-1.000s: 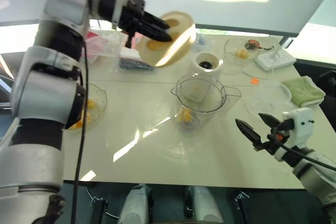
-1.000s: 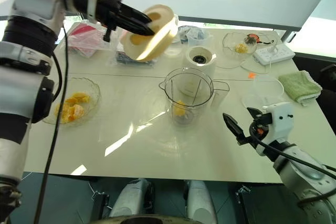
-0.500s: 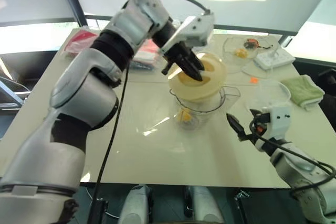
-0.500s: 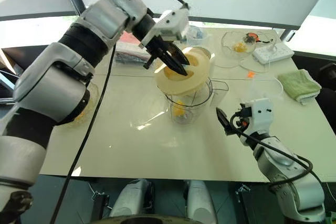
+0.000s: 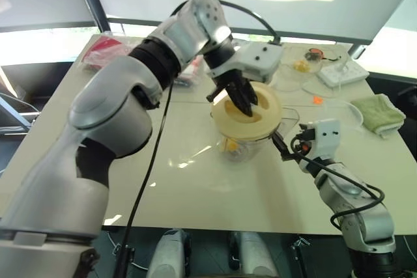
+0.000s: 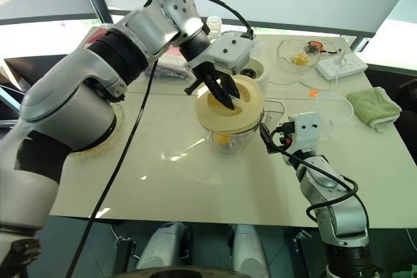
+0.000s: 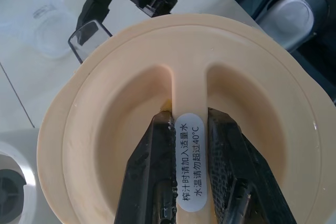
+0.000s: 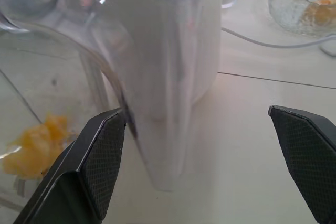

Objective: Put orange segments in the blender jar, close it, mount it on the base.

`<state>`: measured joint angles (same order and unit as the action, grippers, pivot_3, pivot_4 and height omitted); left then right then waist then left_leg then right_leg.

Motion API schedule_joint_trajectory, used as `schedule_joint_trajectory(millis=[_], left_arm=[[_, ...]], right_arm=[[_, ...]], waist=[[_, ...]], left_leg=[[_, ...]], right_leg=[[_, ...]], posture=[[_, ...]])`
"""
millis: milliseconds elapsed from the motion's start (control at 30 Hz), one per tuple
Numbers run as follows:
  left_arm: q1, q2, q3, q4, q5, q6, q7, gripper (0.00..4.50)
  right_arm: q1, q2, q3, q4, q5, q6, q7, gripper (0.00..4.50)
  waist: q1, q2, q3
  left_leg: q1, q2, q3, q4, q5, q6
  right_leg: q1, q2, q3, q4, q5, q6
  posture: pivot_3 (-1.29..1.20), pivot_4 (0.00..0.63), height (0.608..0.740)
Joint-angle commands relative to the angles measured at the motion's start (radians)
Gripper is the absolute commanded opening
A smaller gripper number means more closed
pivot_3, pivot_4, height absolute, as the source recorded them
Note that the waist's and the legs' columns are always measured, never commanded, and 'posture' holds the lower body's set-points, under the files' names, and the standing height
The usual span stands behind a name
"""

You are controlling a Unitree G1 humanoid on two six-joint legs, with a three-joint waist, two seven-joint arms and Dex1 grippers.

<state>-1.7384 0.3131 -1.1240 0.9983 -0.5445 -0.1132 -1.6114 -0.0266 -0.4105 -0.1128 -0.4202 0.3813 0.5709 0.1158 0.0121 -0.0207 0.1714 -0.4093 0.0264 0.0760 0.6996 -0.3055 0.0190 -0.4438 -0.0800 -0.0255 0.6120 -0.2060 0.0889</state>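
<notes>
- The closing step is in hand: the lid (image 6: 230,105) sits on top of the blender jar (image 5: 246,142) near the middle of the table (image 6: 163,180), with orange segments (image 8: 32,148) lying at the jar's bottom
- The left gripper (image 7: 190,179) pinches the lid's raised centre grip, one finger on each side of it (jaws narrowed onto that ridge)
- The right gripper (image 8: 202,156) stands wide open and holds nothing, its fingers straddling the jar's handle (image 8: 168,93); one finger looks to be against the jar wall
- Next, I judge, the right jaws need to close on the handle to steady the jar while the lid is pressed or turned home
- The base (image 6: 253,69) waits just behind the jar, so mounting is not yet done
</notes>
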Motion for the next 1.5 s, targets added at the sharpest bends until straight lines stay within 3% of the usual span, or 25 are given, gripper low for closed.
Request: schedule_joint_trajectory(millis=[33, 300, 500, 733, 900, 1100, 1333, 1500], left_arm=[[-0.029, 0.006, -0.102, 0.002, -0.022, -0.057, -0.003, 0.23], [-0.021, -0.065, -0.194, 0.099, 0.003, -0.092, -0.003, 0.23], [-0.013, -0.092, -0.15, 0.082, -0.104, 0.073, -0.003, 0.23], [0.007, -0.065, -0.159, 0.087, -0.089, 0.104, -0.003, 0.23], [0.024, -0.105, -0.063, 0.181, 0.014, 0.027, -0.003, 0.23], [-0.021, -0.145, 0.085, 0.223, 0.059, 0.084, -0.003, 0.23], [-0.052, -0.122, 0.124, 0.196, 0.032, 0.147, -0.003, 0.23], [-0.024, -0.124, 0.097, 0.216, 0.115, 0.097, -0.003, 0.23]], right_arm=[[-0.026, 0.014, 0.007, 0.008, -0.041, -0.043, 0.011, 4.5], [-0.084, 0.069, 0.042, 0.1, -0.127, -0.122, 0.018, 4.5], [-0.116, 0.102, 0.072, 0.147, -0.186, -0.172, 0.02, 4.5], [-0.112, 0.119, 0.053, 0.153, -0.213, -0.184, 0.024, 4.5], [-0.114, 0.124, 0.045, 0.168, -0.22, -0.192, 0.03, 4.5], [-0.116, 0.134, 0.047, 0.178, -0.227, -0.192, 0.037, 4.5], [-0.115, 0.14, 0.046, 0.183, -0.234, -0.193, 0.044, 4.5], [-0.122, 0.146, 0.041, 0.191, -0.241, -0.197, 0.043, 4.5]], waist=[[0.0, 0.0, 0.0], [-0.001, 0.0, -0.002], [-0.003, 0.001, -0.002], [-0.004, 0.001, -0.002], [-0.002, 0.001, -0.002], [-0.002, 0.001, -0.002], [-0.005, 0.001, -0.001], [-0.005, 0.001, -0.001]], left_leg=[[0.0, 0.0, 0.0, 0.0, 0.0, 0.0], [0.003, 0.0, 0.0, 0.0, 0.0, 0.0], [0.003, 0.0, -0.001, 0.001, 0.0, 0.0], [0.003, 0.0, -0.001, 0.0, 0.0, 0.0], [0.003, 0.0, -0.001, 0.0, 0.0, 0.0], [0.003, 0.0, -0.001, 0.001, 0.0, 0.0], [0.0, 0.0, -0.001, 0.0, -0.001, 0.001], [0.0, 0.0, -0.001, -0.001, -0.001, 0.002]], right_leg=[[0.0, 0.0, 0.0, 0.0, 0.0, 0.0], [0.003, 0.0, 0.0, 0.0, 0.0, 0.0], [0.003, 0.0, 0.0, 0.0, 0.0, 0.0], [0.002, 0.0, 0.0, 0.0, 0.0, 0.0], [0.003, 0.0, 0.0, 0.0, 0.0, 0.0], [0.003, 0.0, 0.0, 0.0, 0.0, 0.0], [-0.001, 0.0, 0.0, 0.0, -0.001, 0.001], [-0.001, 0.001, 0.0, 0.0, -0.001, 0.001]], posture=[[0.0, 0.15, 0.74], [0.0, 0.15, 0.74], [0.0, 0.15, 0.74], [0.0, 0.15, 0.74], [0.0, 0.15, 0.74], [0.0, 0.15, 0.74], [0.0, 0.15, 0.74], [0.0, 0.15, 0.74]])
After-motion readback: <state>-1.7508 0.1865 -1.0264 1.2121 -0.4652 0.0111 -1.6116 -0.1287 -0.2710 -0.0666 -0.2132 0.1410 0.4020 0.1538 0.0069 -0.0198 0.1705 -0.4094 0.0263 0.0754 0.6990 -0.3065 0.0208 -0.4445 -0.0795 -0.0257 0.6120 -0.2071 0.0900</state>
